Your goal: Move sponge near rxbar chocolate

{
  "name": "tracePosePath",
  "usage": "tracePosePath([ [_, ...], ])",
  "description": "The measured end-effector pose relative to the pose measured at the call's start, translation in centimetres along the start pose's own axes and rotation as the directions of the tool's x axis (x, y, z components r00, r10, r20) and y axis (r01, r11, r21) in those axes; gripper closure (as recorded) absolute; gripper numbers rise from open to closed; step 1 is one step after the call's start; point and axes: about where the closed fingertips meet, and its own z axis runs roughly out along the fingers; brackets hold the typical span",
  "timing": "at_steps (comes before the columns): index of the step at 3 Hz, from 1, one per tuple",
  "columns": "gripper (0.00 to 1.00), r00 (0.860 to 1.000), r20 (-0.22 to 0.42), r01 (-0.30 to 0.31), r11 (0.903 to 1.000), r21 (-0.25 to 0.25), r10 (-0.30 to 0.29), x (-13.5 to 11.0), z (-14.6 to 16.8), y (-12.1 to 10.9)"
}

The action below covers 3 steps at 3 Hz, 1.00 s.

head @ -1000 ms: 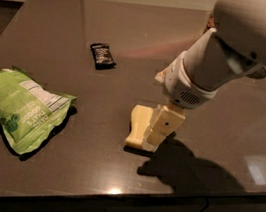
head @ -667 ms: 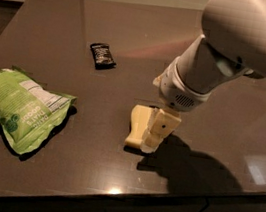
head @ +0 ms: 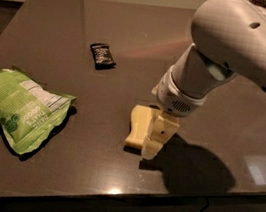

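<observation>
The sponge [head: 138, 124], a pale yellow foam block, lies on the dark table [head: 135, 32] a little right of centre. My gripper [head: 153, 141] hangs from the big white arm [head: 217, 56] and reaches down at the sponge's right edge, touching or nearly touching it. The rxbar chocolate [head: 102, 55], a small black wrapper with white print, lies flat farther back and to the left, well apart from the sponge. Part of the sponge's right side is hidden behind the gripper.
A large green chip bag [head: 21, 108] lies at the left near the front edge. The table's front edge [head: 122, 197] runs just below the sponge, with drawers under it. The arm's shadow falls to the right.
The arm has come down a little over the sponge. The sponge, the bar and the chip bag have not moved.
</observation>
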Motion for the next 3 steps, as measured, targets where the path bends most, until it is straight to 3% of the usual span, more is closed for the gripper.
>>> tracePosePath([
  [1, 0.18, 1.0, -0.011, -0.001, 0.9998, -0.021, 0.001, 0.3, 0.4, 0.3],
  [2, 0.49, 1.0, -0.005, -0.004, 0.9998, -0.02, 0.004, -0.1, -0.1, -0.1],
  [3, 0.72, 1.0, 0.009, -0.012, 0.9999, 0.004, 0.012, -0.8, -1.2, -1.2],
])
